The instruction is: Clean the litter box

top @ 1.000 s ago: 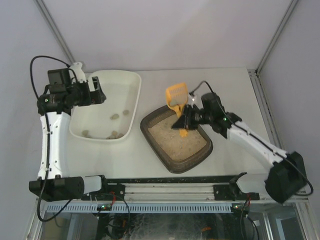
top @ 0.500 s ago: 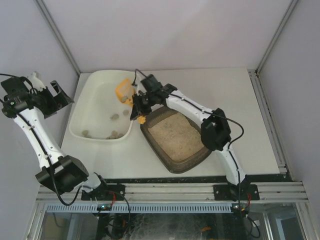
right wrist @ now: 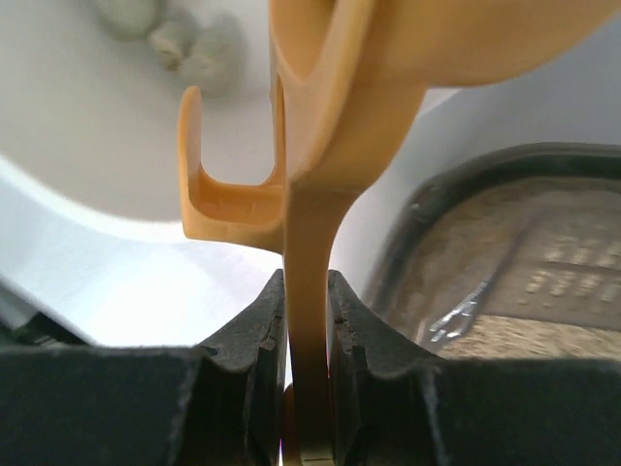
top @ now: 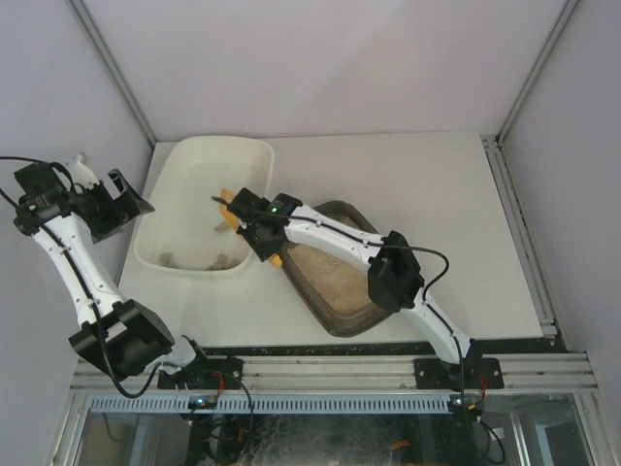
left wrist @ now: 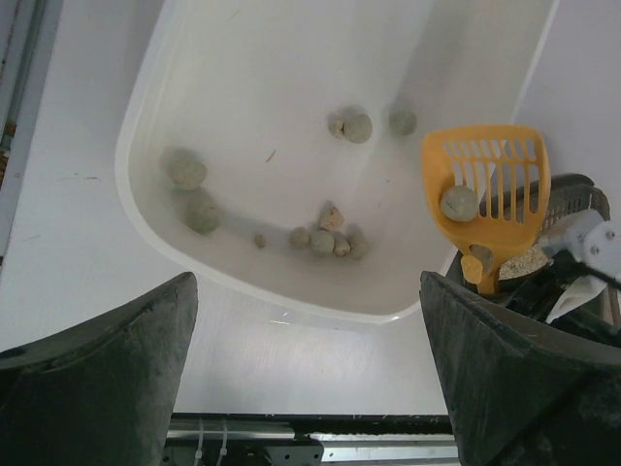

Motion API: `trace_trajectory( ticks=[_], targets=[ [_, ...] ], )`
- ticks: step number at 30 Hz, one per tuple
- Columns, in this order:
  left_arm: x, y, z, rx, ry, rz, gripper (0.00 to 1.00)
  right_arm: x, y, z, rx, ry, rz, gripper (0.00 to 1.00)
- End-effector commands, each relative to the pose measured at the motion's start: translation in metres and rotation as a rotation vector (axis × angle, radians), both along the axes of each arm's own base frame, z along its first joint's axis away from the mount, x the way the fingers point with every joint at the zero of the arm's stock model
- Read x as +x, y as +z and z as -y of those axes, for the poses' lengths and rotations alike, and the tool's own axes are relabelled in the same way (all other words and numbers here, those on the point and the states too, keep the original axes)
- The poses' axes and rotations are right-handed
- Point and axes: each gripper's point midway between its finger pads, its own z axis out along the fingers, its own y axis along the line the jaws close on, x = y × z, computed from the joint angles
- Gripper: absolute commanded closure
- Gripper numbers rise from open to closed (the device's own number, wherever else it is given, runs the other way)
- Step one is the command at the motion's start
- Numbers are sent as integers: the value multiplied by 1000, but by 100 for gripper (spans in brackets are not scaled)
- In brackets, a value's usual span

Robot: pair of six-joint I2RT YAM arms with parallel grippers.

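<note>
The dark brown-grey litter box (top: 342,291) with beige litter lies right of the white tub (top: 189,183). My right gripper (top: 257,233) is shut on the handle of an orange slotted scoop (top: 228,208) and holds it over the tub's right rim. In the right wrist view the jaws (right wrist: 309,291) clamp the scoop handle (right wrist: 309,243), with the litter box (right wrist: 524,252) to the right. In the left wrist view the scoop (left wrist: 482,184) carries one grey clump (left wrist: 459,203). My left gripper (top: 118,199) is open and empty, left of the tub; its fingers (left wrist: 116,359) frame the tub's near rim.
Several grey clumps (left wrist: 325,238) lie on the tub's floor, also visible from above (top: 221,260). The table's left edge (top: 136,194) runs right beside my left gripper. The frame rail (top: 330,374) crosses the near edge. Bare white table (top: 437,194) lies to the right.
My right gripper carried the scoop left from over the litter box to the tub's right rim and lowered it. My left gripper swung away from the tub to beyond the table's left edge.
</note>
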Motion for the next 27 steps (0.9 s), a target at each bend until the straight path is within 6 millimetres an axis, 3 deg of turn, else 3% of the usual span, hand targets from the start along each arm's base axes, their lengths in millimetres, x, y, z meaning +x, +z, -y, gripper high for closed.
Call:
trace_trajectory(
  ticks=[1,4,9,18,21,24,27],
  targets=[
    [3,8,4,-5,-16,58,0,30,31,13,-228,60,443,100],
    [2,3,3,1,-11,46,0,36,36,11,-337,100,592,100],
    [0,0,5,-8,-13,37,0,45,40,12,-430,118,697,100],
    [1,0,8,-26,-25,40,0,58,66,15,-434,82,803,100],
    [0,0,10,-30,-36,42,0,47,90,27,-339,46,747,100],
    [-1,-2,12,-31,-43,44,0,25,118,53,-182,37,654,100],
    [-1,-4,16,-54,-57,44,0,-2,125,88,-46,41,513,100]
  ],
)
